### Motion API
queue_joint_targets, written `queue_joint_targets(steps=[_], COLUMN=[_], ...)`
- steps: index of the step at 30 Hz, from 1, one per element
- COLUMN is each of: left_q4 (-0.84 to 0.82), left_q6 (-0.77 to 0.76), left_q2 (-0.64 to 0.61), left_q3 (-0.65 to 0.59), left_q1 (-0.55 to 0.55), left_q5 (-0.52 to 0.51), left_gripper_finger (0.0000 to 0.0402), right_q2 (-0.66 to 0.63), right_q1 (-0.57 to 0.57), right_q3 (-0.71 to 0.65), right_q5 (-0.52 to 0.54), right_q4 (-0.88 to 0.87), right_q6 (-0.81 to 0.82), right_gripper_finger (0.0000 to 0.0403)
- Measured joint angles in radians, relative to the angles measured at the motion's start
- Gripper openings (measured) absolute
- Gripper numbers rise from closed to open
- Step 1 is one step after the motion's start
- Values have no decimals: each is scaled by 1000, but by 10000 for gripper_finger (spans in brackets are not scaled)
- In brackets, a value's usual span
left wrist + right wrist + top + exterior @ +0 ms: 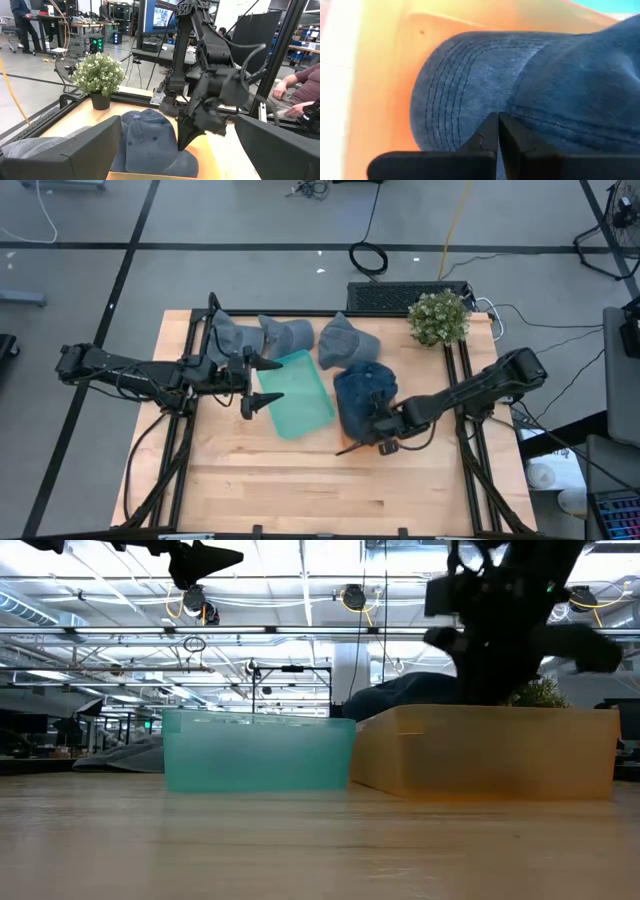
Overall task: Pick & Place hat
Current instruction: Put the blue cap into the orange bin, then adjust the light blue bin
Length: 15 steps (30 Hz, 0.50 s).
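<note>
Pale wooden planks form the table top [300, 480], framed by black rails, with grey floor and cables beyond. Nearest the front edge, the right gripper [362, 446] sits low at the brim of a dark blue denim cap [365, 395]. That hat lies in an orange plastic bin [500, 750] right of centre, filling it. The gripper's two dark fingers [492, 137] are pressed fully together just above the cap's stitched brim; I cannot tell whether any cloth is caught between them. Just left stands a teal translucent plastic bin [297, 390]. Over its left side hovers the left gripper [262, 383], fingers spread wide, holding nothing. Farther back, three grey-blue denim caps [290, 336] lie in a row. At the far right corner stands a small potted green plant [438, 317].
</note>
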Motion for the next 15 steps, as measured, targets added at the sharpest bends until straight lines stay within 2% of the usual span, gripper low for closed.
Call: queue_joint_targets(steps=[6, 10, 15], left_q4=[16, 13, -3], left_q6=[-4, -112, -149], left_q2=[0, 0, 7], left_q3=[0, 0, 0], left_q1=[2, 1, 1], left_q5=[0, 16, 37], left_gripper_finger=[399, 399, 399], right_q2=[-169, -290, -420], right_q1=[49, 93, 165], right_q3=[0, 0, -15], right_q5=[19, 17, -56], right_q4=[36, 109, 186], right_q6=[54, 92, 138], right_gripper_finger=[0, 0, 0])
